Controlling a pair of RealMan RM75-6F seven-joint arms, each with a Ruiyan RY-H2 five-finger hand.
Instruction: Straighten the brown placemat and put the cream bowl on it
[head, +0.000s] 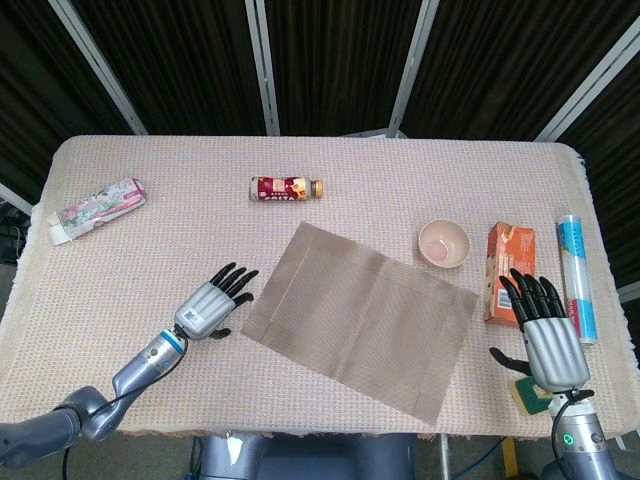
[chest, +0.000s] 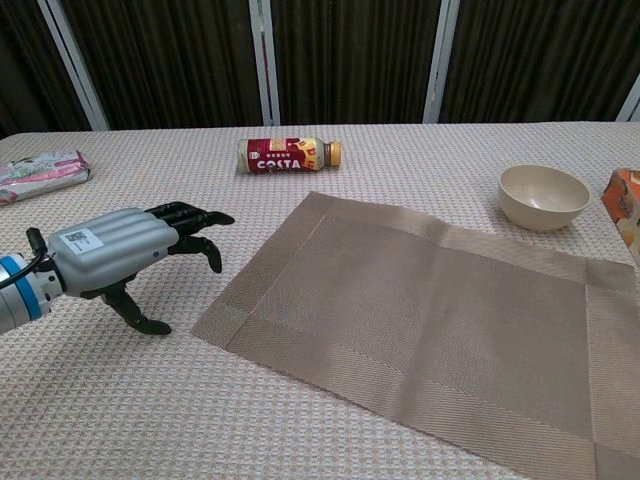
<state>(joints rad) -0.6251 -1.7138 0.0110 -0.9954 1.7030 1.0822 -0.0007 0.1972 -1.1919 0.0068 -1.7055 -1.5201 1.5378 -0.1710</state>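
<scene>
While the mat (head: 362, 318) lies skewed on the counter (head: 150, 250), its near right corner toward the front edge and its far left corner turned away, the first step is plainly undone. Nearest, the right hand (head: 545, 335) hovers at the counter's front right with fingers spread, holding nothing, over a green sponge (head: 527, 395); the chest view does not show it. The left hand (head: 212, 305) sits just beside the mat's left corner, also released, fingers extended toward the edge and thumb hanging under, apparently just clear of the cloth.

To do this well, I judge the left hand should press its fingertips flat on that left corner and drag it, pivoting the mat until its long edges run parallel to the counter's front. A light pinch would likely buckle the thin weave; flat pressure should slide it. The right hand could pin or steer the opposite end.

Beyond the mat's far right edge stands the bowl (head: 443, 243), upright, apart from the mat and near an orange carton (head: 506, 270). Farther back lies a bottle (head: 286, 188), and a pouch (head: 95, 209) at far left.
</scene>
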